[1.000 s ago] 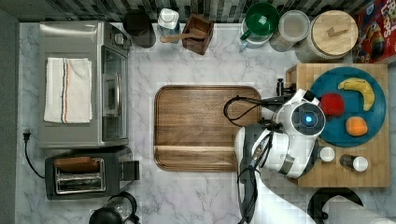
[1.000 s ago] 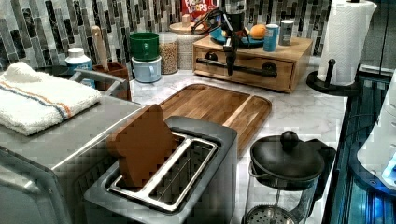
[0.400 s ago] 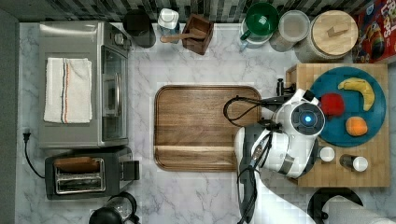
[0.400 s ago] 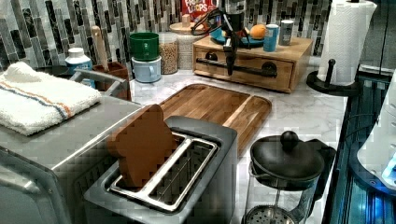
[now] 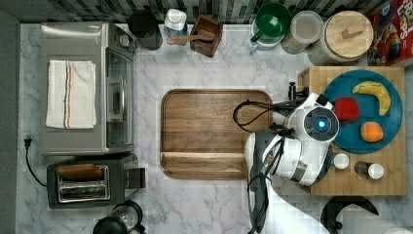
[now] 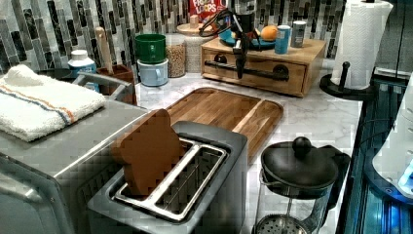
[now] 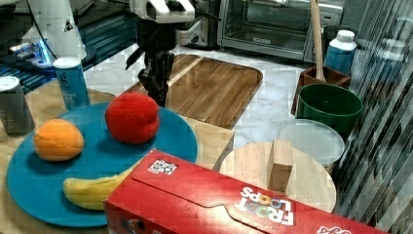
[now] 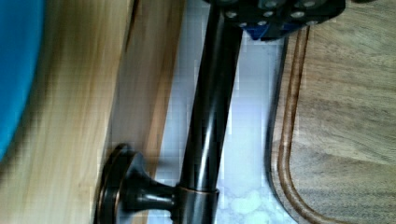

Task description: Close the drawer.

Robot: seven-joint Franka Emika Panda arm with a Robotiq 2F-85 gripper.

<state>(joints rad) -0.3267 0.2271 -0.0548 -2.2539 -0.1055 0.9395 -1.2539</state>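
Observation:
The drawer [image 6: 292, 83] is the light-wood front panel of the box under the blue plate, at the back of the counter in the left view. Its panel sits about flush with the box. A dark bar handle [image 6: 265, 74] runs across it. My gripper [image 6: 238, 72] hangs straight down near the middle of the handle, right against the bar. From the right view the gripper [image 7: 159, 95] shows just past the box's edge, beside the plate. The wrist view has the handle [image 8: 210, 116] close up, next to the drawer front [image 8: 140, 93].
A blue plate [image 5: 384, 141] with a red apple, an orange and a banana sits on the box's top slab [image 5: 384, 170], with two cans beside it. A dark brown cutting board [image 5: 209, 131] lies just in front of the drawer. A paper towel holder [image 6: 360, 44] stands nearby.

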